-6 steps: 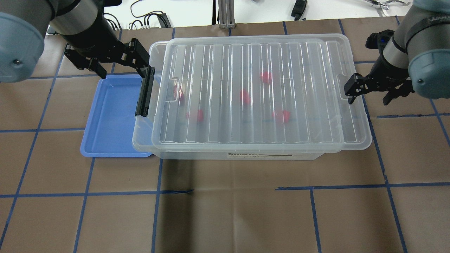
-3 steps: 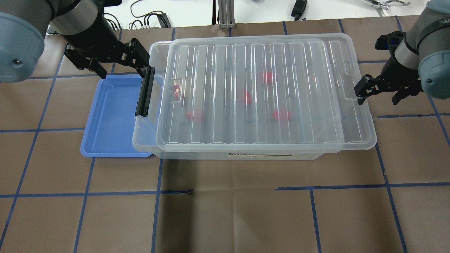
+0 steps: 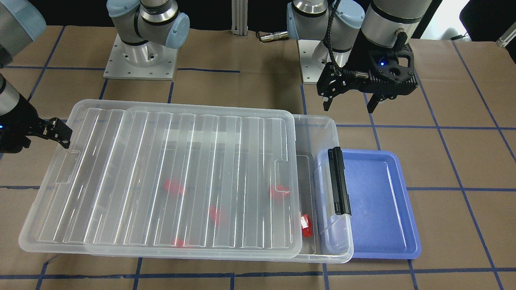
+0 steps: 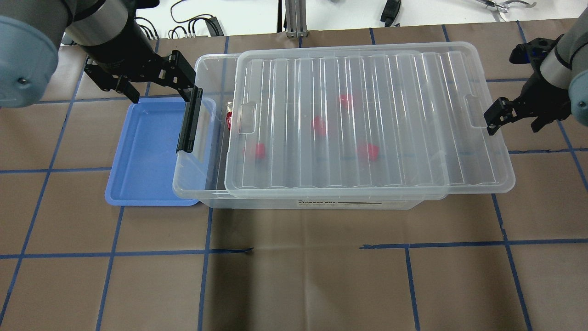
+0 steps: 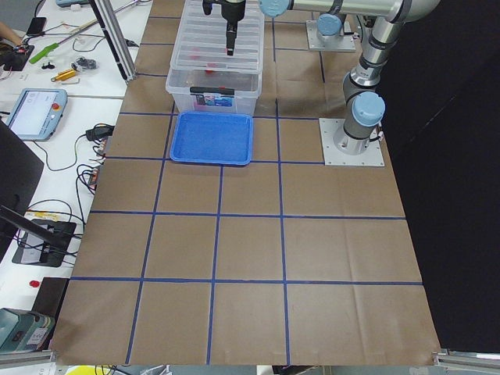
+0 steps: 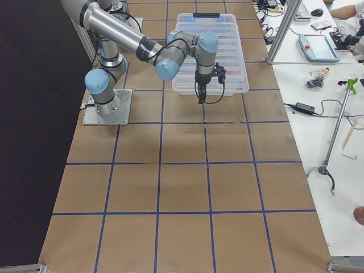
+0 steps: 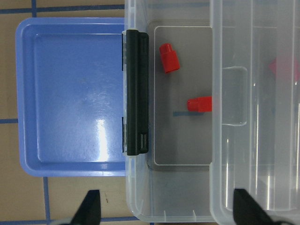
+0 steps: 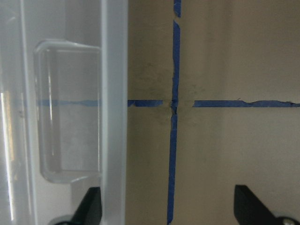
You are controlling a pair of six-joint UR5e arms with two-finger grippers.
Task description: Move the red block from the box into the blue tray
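Near the latch end of the box (image 4: pixel 212 179), we find the lid (image 4: pixel 367 119) offset, exposing two red blocks (image 7: pixel 169 57). The left hand (image 4: pixel 161 94) waits spread above; the right hand (image 4: pixel 512 124), spread, straddles the lid's rim.

text: STORAGE BOX | on: label (image 4: pixel 339 202) on the box (image 4: pixel 248 202) side wall | smaller print: unreadable

Five red blocks (image 7: pixel 169 57), seemingly; one box (image 4: pixel 188 189), one tray (image 4: pixel 142 147).
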